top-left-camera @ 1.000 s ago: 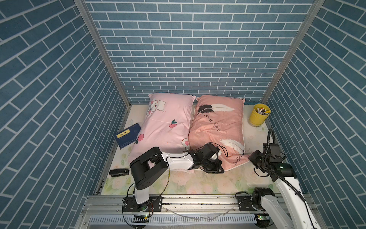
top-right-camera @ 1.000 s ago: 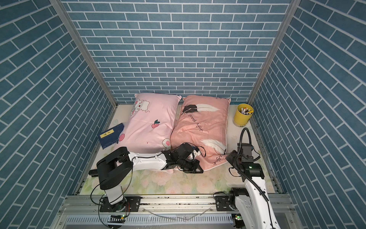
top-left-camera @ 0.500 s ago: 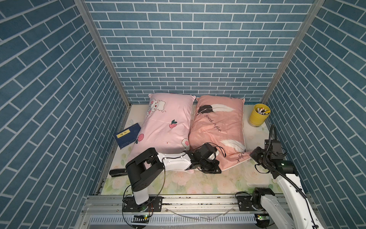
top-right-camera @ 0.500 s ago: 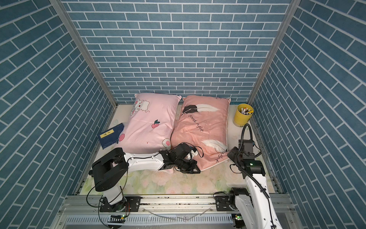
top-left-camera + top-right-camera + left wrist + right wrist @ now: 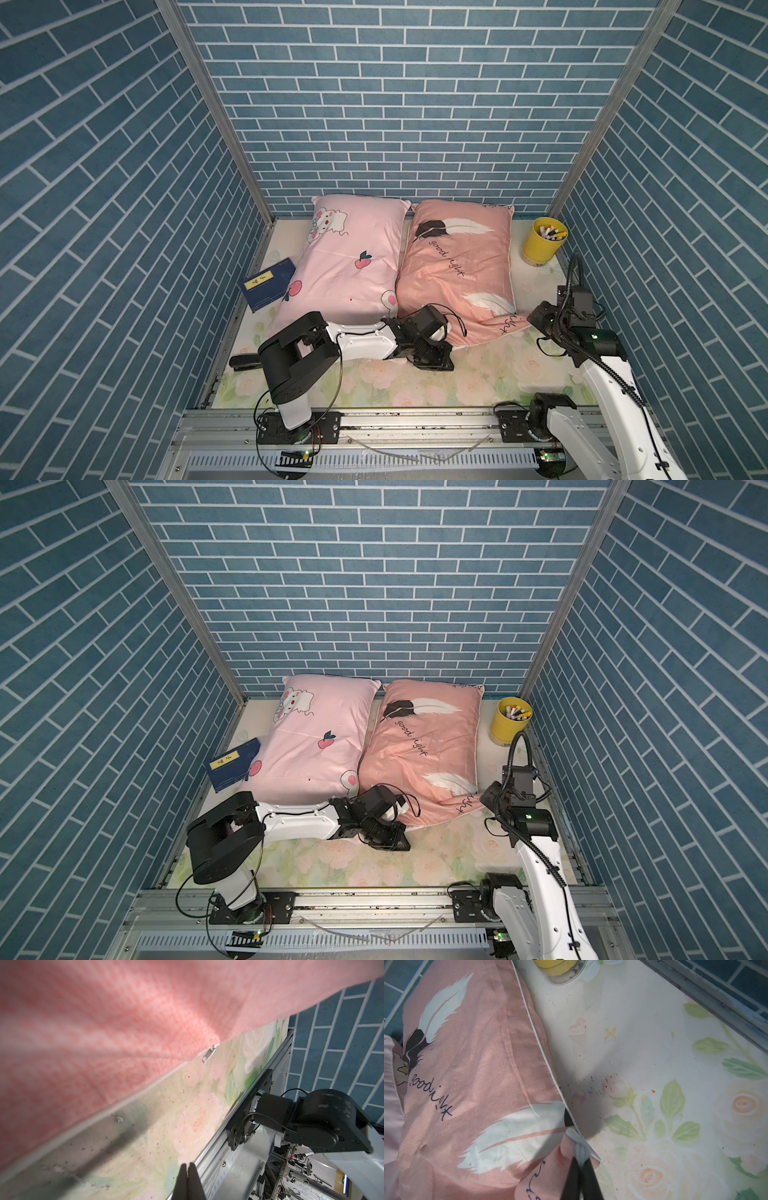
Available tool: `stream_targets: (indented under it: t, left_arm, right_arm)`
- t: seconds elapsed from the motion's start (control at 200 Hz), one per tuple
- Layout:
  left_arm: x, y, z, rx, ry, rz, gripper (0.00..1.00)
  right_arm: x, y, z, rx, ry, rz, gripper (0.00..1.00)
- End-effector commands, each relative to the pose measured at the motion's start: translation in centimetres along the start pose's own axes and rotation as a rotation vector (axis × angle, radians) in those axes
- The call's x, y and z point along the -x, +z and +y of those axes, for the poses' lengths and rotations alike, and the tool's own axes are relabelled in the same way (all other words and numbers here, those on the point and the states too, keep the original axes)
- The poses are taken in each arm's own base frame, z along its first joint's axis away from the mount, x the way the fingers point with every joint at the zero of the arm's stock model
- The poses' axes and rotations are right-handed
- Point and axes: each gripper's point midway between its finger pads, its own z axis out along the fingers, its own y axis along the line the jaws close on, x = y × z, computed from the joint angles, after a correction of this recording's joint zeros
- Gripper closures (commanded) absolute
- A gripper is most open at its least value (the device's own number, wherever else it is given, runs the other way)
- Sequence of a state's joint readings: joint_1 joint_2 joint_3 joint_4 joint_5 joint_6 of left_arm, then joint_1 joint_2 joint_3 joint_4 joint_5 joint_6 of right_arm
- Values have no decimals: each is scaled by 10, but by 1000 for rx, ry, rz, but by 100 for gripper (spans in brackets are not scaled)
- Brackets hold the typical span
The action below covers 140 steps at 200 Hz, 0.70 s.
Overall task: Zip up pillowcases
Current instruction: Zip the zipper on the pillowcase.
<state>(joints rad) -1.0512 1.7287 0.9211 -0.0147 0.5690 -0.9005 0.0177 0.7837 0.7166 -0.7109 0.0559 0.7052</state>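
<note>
Salmon pillowcase (image 5: 457, 266) lies on bench (image 5: 478, 382), close beside light pink pillowcase (image 5: 345, 266). Fabric is soft, light and likely slippery, and bunches under pull: keep corner taut, take small zipper pull (image 5: 208, 1054). Right hand (image 5: 580, 1160) pinches near corner piping. Left hand (image 5: 187, 1167) is pressed together, empty, seemingly just off near edge. Only left wrist view shows zipper pull; in top views arm hides it.
</note>
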Motion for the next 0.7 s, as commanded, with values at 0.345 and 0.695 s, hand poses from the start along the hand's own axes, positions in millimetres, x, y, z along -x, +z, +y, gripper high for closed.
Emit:
stream_targets:
  t: [0.345, 0.695]
  left_arm:
    - [75, -13, 4, 9, -56, -280, 59]
    - [137, 10, 27, 29, -138, -358, 63]
  right_arm:
    - [-51, -4, 16, 76, -62, 353, 24]
    - [-82, -42, 11, 97, -91, 509, 26]
